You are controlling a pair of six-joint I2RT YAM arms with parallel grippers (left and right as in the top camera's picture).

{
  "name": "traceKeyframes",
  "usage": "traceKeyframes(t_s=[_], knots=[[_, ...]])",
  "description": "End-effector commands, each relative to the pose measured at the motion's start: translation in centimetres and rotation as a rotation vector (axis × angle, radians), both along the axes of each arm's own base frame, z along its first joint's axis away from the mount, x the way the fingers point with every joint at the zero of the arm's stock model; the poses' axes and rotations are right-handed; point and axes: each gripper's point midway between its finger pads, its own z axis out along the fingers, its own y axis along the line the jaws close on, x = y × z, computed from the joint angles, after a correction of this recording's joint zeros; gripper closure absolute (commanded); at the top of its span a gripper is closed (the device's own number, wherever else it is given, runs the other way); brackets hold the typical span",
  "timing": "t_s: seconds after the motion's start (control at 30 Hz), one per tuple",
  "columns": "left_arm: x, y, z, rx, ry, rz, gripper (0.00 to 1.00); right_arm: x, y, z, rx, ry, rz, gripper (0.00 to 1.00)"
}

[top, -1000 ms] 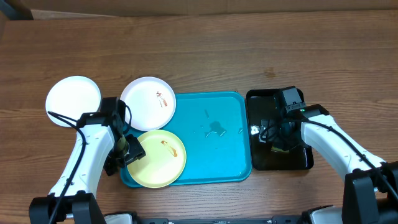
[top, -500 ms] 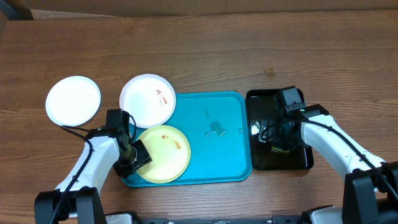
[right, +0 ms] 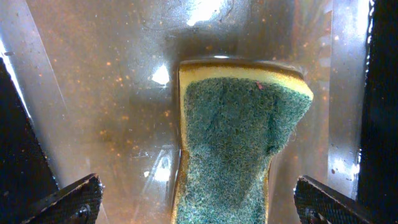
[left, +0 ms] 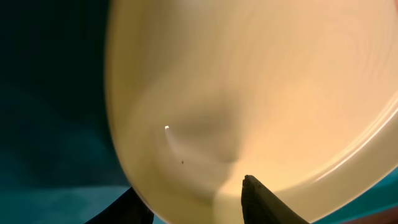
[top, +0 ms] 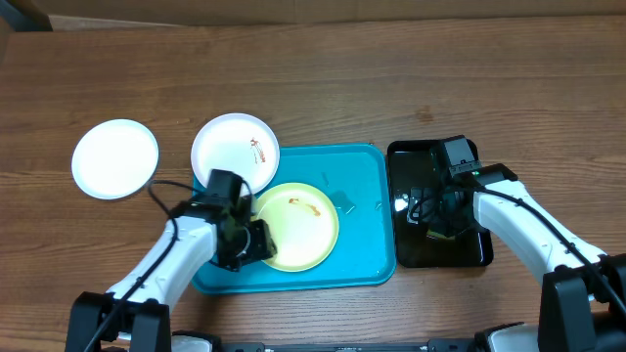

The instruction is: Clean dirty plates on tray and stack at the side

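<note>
1. In the middle of the counter: the tray, blue, with long sides running from 9 to 3 o'clock.
2. In the middle of the tray: the yellow-green plate, with a small orange smear near its middle. Bottom rim close to the tray's 6 o'clock edge, but not over it.
3. At that plate's 8 o'clock rim: the left jaws, part open. One finger on top of the plate, the other finger lower down at the side. Left arm coming in from 7 o'clock.
4. At the tray's 11 o'clock corner: a white plate with a red-brown smear. Hanging over the tray's rim, partly over the counter. Touching the yellow-green plate or just beside it: cannot tell.
5. Far out at 9 o'clock on the counter: a second white plate, plain, well apart from the tray.
6. On the tray's 3 o'clock side: bare blue floor with a few dark wet-looking marks. Open room there.
7. Just beside the tray's 3 o'clock edge: a shiny black tray. Inside it: a sponge, yellow, green scrub side up, on a wet floor.
8. Above the sponge: the right jaws, wide open, one finger on each side, not touching it. Right arm coming in from 5 o'clock.
9. All along 12 o'clock: wide bare counter.
</note>
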Motion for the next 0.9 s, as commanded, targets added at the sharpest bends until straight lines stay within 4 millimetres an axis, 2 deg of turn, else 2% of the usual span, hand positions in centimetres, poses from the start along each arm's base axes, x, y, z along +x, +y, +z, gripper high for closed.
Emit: traceKeyframes(t_s=[0.0, 0.17, 0.3, 0.43, 0.67, 0.87], knots=[[0.1, -1.2, 0.0, 0.008, -0.046, -0.084, 0.53, 0.7, 0.0, 0.4, 0.002, -0.018, -0.003, 0.00], [1.5, -2.3, 0.2, 0.005, -0.126, -0.119, 0.57, 0.7, 0.0, 0.4, 0.002, -0.018, -0.003, 0.00], [1.9, -2.5, 0.3, 0.000, -0.142, -0.116, 0.61, 0.7, 0.0, 0.4, 0.002, -0.018, -0.003, 0.00], [1.7, -2.4, 0.2, 0.004, -0.132, -0.109, 0.72, 0.7, 0.0, 0.4, 0.002, -0.018, -0.003, 0.00], [1.9, -0.9, -0.2, 0.093, -0.140, -0.099, 0.74, 0.7, 0.0, 0.4, 0.002, -0.017, -0.003, 0.00], [2.4, 0.4, -0.4, 0.168, -0.160, -0.089, 0.85, -0.4, 0.1, 0.3, 0.010, 0.028, -0.002, 0.00]])
